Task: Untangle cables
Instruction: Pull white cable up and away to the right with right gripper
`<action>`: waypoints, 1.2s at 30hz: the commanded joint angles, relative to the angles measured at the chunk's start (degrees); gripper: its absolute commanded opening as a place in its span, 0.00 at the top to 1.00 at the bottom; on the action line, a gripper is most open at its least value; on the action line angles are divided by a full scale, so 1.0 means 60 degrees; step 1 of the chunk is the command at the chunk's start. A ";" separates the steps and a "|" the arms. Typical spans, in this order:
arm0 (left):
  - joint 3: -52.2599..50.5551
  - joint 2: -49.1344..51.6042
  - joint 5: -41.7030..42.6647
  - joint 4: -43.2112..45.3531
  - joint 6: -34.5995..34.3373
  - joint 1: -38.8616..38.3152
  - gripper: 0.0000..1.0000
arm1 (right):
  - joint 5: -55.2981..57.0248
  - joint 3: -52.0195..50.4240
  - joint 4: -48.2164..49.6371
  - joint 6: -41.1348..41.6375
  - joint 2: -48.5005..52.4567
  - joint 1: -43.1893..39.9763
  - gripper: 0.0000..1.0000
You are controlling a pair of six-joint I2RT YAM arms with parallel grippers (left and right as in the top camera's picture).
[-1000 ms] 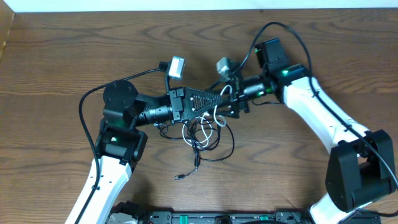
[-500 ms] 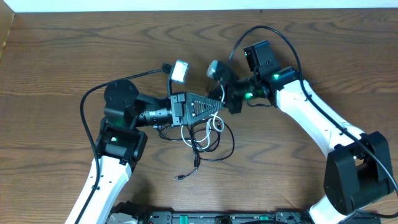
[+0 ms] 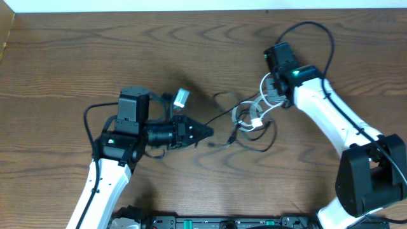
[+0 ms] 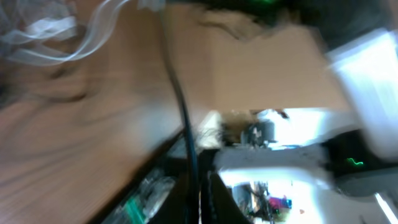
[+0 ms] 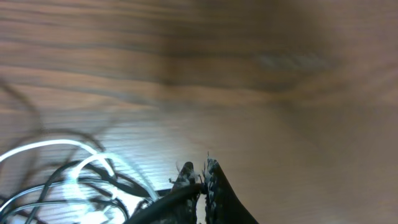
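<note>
Two clenched grips, left tool [image 3: 206, 132] on cables [image 3: 251, 117], right tool [image 5: 202, 177] too, now pulled apart, cables dragged rightward.

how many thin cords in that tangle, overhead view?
2 that I can tell apart. Thin white cord: loops beside the right gripper. Thin black cord: runs from the left gripper into those loops. Overlaps may hide more.
</note>
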 commanded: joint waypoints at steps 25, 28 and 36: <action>0.0087 -0.0022 -0.5501 -0.2204 0.1902 0.0787 0.93 | -1.3143 0.0040 0.0641 -0.4801 -0.0146 -0.0729 0.99; 0.0087 -0.0022 -0.6011 -0.2255 0.1902 0.0787 0.93 | -1.3704 0.0051 0.0918 -0.4830 -0.0153 -0.0579 0.99; 0.0084 -0.0022 -0.6178 -0.2310 0.1898 0.0787 0.92 | -1.3180 0.0900 0.4178 -0.1264 -0.1209 -0.0838 0.99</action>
